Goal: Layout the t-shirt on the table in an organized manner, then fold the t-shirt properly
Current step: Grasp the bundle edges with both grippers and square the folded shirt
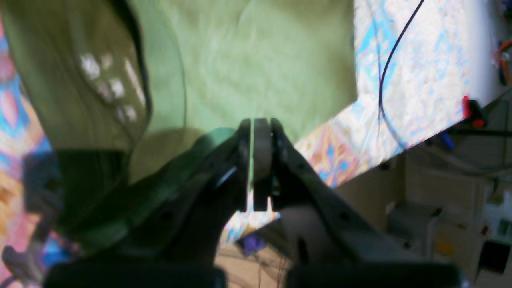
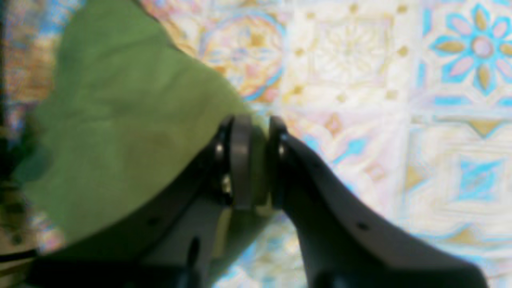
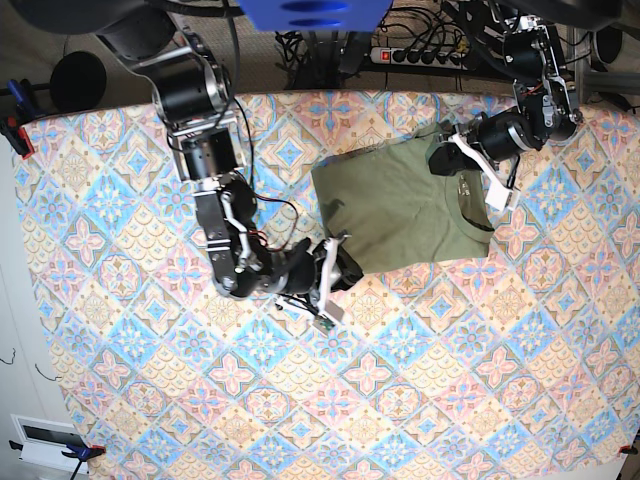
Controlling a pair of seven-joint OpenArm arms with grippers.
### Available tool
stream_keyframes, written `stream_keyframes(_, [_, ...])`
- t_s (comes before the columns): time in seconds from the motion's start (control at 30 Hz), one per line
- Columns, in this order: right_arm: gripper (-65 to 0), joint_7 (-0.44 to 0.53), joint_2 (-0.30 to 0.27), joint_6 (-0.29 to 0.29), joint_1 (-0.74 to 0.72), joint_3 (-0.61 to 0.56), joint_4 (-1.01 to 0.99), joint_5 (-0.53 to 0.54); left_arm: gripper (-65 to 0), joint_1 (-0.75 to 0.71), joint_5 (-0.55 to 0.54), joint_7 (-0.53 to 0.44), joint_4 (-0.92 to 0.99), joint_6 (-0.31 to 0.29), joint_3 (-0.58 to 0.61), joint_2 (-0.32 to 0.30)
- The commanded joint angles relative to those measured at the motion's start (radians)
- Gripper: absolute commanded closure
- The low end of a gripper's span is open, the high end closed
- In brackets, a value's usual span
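On the base view's left, the right gripper (image 3: 338, 268) pinches the t-shirt (image 3: 400, 210) at its near corner. The cloth stretches away across the table (image 3: 150, 400) toward the left gripper (image 3: 447, 152), whose jaws are shut above the far edge by the collar.

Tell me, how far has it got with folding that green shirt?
Early on. Done so far: the t-shirt lies on the table, roughly spread but wrinkled, with no neat fold visible. In hand: the left gripper is shut above the fabric near the collar, and the right gripper pinches the opposite edge, so only the right arm holds it. Left to do: smoothing it flat and all the folding.
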State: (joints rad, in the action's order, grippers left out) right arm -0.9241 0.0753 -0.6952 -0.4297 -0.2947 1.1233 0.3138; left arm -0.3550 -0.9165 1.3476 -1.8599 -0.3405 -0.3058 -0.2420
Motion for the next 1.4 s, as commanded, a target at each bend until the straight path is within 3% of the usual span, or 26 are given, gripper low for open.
stream_keyframes(0.0, [-6.8,0.030,0.013,-0.003,-0.034,0.005,0.007,-0.012,0.0,0.006,-0.011,-0.012,-0.016,-0.002,0.012,-0.004])
stream_keyframes(0.17, [-6.9,0.087,0.073,-0.003,-0.034,-0.080,-0.018,-0.183,0.0,0.011,0.118,-0.018,-0.010,-0.002,0.029,0.013])
stream_keyframes(0.33, [-6.8,0.162,0.082,-0.003,-0.050,-0.196,-0.116,-0.293,0.0,0.027,0.282,-0.142,0.030,-0.002,0.144,0.014])
stream_keyframes(0.43, [-6.8,0.173,0.082,-0.003,-0.064,-0.242,-0.150,-0.311,0.0,0.080,0.348,-0.198,0.116,-0.004,0.190,0.014])
stream_keyframes(0.6, [-6.8,0.168,0.076,-0.003,-0.059,-0.252,-0.124,-0.311,0.0,0.170,0.362,-0.236,0.253,-0.004,0.224,0.013])
stream_keyframes(0.87, [-6.7,0.064,-0.085,-0.003,-0.007,-0.249,0.019,-0.311,0.0,0.325,0.369,-0.251,0.286,-0.004,0.299,0.011])
stream_keyframes(1.03, [-6.7,0.049,-0.134,-0.003,0.067,-0.248,0.114,-0.310,0.0,0.419,0.437,-0.253,0.299,-0.002,0.403,0.014])
stream_keyframes(1.17, [-6.7,-0.010,-0.167,-0.003,0.119,-0.246,0.194,-0.310,0.0,0.532,0.457,-0.257,0.426,-0.002,0.465,0.019])
stream_keyframes(1.37, [-6.7,-0.042,-0.231,-0.003,0.182,-0.231,0.320,-0.310,0.0,0.630,0.462,-0.277,0.521,-0.002,0.472,0.042])
